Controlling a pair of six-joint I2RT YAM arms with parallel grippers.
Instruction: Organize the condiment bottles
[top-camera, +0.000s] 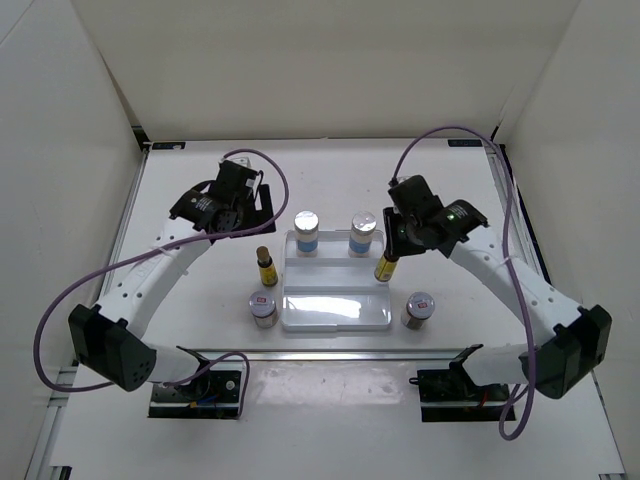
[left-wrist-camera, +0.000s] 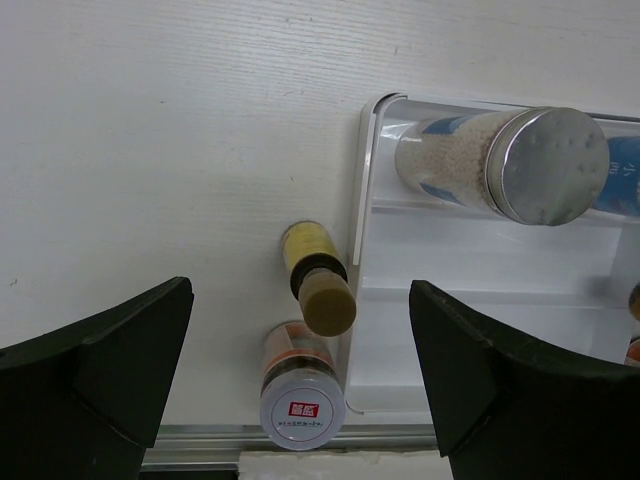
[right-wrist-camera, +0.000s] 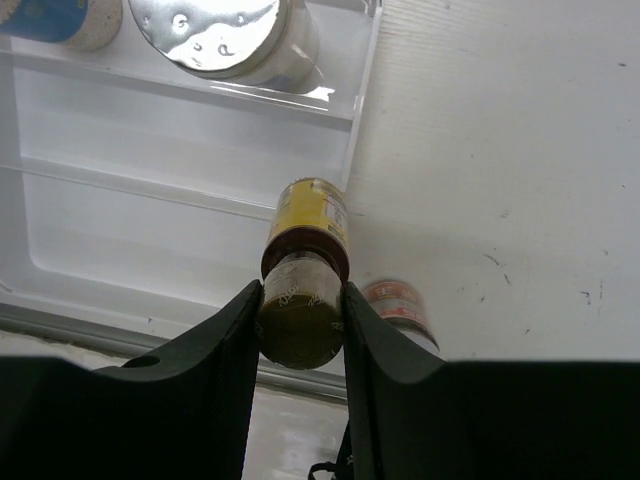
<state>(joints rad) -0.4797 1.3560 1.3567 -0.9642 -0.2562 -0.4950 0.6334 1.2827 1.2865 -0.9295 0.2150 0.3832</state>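
Observation:
Two white bottles with blue bands (top-camera: 307, 232) (top-camera: 363, 233) stand on the back tier of the white tray (top-camera: 335, 312). My right gripper (top-camera: 393, 248) is shut on the cap of an amber bottle (right-wrist-camera: 308, 215), held slightly tilted at the tray's right edge. A silver-lidded jar (top-camera: 418, 309) stands on the table right of the tray, also in the right wrist view (right-wrist-camera: 400, 303). My left gripper (top-camera: 235, 208) is open and empty, up above the second amber bottle (left-wrist-camera: 318, 282) and the other jar (left-wrist-camera: 297, 400), both on the table by the tray's left edge (left-wrist-camera: 357, 250).
White walls enclose the table on three sides. A metal rail (top-camera: 330, 355) runs along the near edge just in front of the tray. Purple cables loop from both arms.

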